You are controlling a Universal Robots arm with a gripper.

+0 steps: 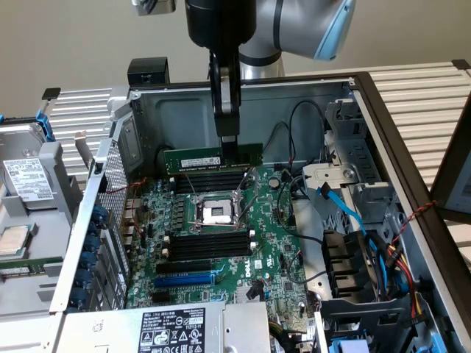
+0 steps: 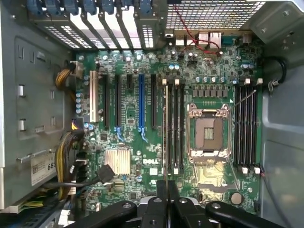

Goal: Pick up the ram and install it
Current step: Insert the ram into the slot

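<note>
Slatted white counter (image 1: 419, 88) under an open PC case (image 1: 184, 110), beige wall behind. The arm hangs in from above, and the hand (image 1: 229, 147) is pinched narrow on the top edge of the ram (image 1: 195, 159). The green stick is held level, long edge down, clear of the mobo (image 1: 272, 243) and not seated.

In the exterior view it sits over the far bank of black memory slots (image 1: 210, 182), behind the CPU socket (image 1: 218, 213). It's raised, though, so I can't tell which slot it's truly above. In the wrist view the ram (image 2: 166, 128) is edge-on, a thin line running out from the hand (image 2: 166, 190) alongside the slots (image 2: 175, 128) that lie between the socket (image 2: 207, 133) and the blue expansion slot (image 2: 141, 102).

Risks, as I judge them:
- The grip covers only a short stretch of the top edge, so the stick could pivot and go in w/ one end low.
- If the notch doesn't match the slot key, or the end latches are closed, pushing would load the board instead of seating the stick.
- The socket looks uncovered — a slip or drop there could hurt the contacts.
- Loose black cables (image 1: 294, 125) near the back wall could snag.

Writing:
- "DELL" is printed on the board (image 2: 151, 161).
- The ram has a small white sticker (image 1: 202, 159), text too small to read.
- A white label (image 2: 42, 166) on the case side shows "68", the rest cut off.
- A big label (image 1: 173, 331) on the grey box at the near edge is illegible.
</note>
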